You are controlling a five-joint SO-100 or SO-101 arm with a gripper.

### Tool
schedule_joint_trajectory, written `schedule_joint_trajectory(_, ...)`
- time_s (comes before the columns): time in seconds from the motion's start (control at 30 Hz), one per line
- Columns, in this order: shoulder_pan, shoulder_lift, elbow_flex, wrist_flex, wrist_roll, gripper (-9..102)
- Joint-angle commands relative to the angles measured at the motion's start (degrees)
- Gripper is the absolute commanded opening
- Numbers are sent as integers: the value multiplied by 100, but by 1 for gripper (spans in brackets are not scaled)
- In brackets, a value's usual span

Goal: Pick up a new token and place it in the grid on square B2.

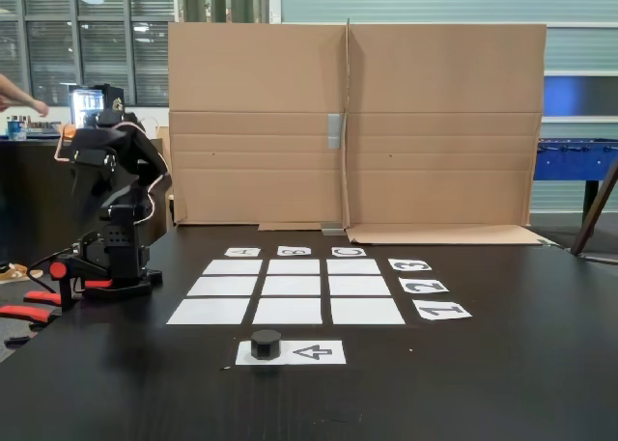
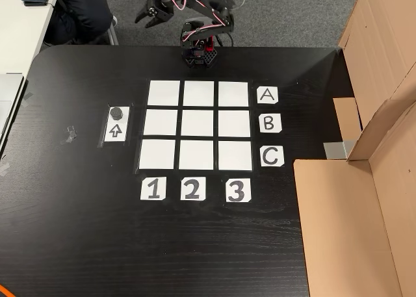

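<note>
The black puck-like token (image 1: pixel 266 344) (image 2: pixel 117 112) sits on one end of a small white sheet printed with an arrow (image 1: pixel 314 352) (image 2: pixel 116 130), just outside the grid on the column-1 side. The grid (image 1: pixel 224 287) (image 2: pixel 162 123) is nine white rectangles, all bare. Square B2 (image 1: pixel 294 286) (image 2: pixel 197 123) is the centre one. My arm (image 1: pixel 111 200) stands folded at the table edge beyond row A. Its gripper (image 2: pixel 144 21) hangs off the table, far from the token, with nothing in it. The fingers are partly apart.
Labels A B C (image 2: pixel 268 123) and 1 2 3 (image 2: pixel 191 189) edge the grid. A cardboard wall (image 1: pixel 357 123) (image 2: pixel 364 206) stands beyond column 3. Red clamps (image 1: pixel 39 301) hold the arm's base. A person (image 2: pixel 78 14) sits by the table corner. Tape (image 2: pixel 68 136) sticks to the table.
</note>
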Motion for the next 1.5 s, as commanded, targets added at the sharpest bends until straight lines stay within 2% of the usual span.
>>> schedule_joint_trajectory(0.0,-264,-984,-984,272,-448,20)
schedule_joint_trajectory(0.37,-1336,-3858,-3454,1222,-1160,23)
schedule_joint_trajectory(0.73,-2250,-5977,-5036,1354,-1134,31)
schedule_joint_trajectory(1.13,-3085,-8903,-7620,1573,-888,32)
schedule_joint_trajectory(1.47,-3744,-9984,-8657,1635,-861,32)
